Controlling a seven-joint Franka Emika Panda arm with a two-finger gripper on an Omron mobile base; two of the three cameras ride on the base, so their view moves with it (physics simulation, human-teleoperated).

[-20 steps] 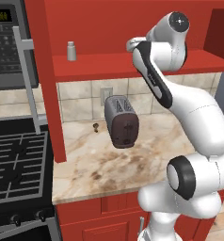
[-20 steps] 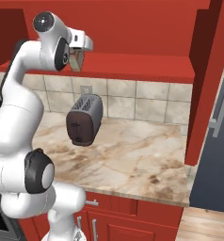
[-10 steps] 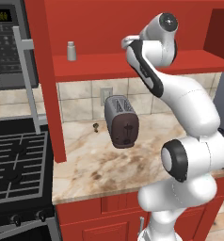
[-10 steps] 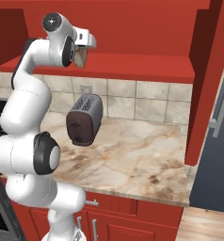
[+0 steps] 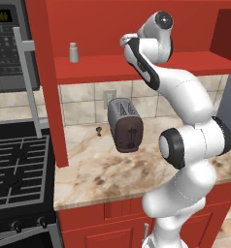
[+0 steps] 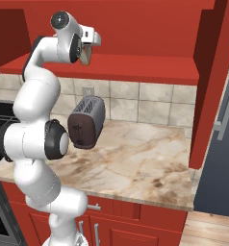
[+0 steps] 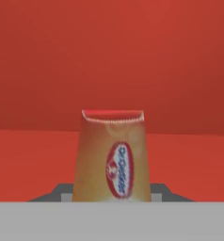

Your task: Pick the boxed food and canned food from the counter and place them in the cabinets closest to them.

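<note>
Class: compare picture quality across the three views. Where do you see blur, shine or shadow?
Hand view: the boxed food looms close, its label soft and blurry. Left base view: even light, glossy highlights on the white arm. Right base view: no clear shadow under the red shelf across the tiles.

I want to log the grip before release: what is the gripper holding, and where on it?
The gripper holds the small tan box with a red top, clamped at its near end, over the red shelf.

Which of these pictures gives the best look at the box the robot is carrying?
The hand view: the box sits close and centred, label visible, between the fingertips. The right base view shows it small at the gripper above the red shelf. In the left base view the arm hides it.
</note>
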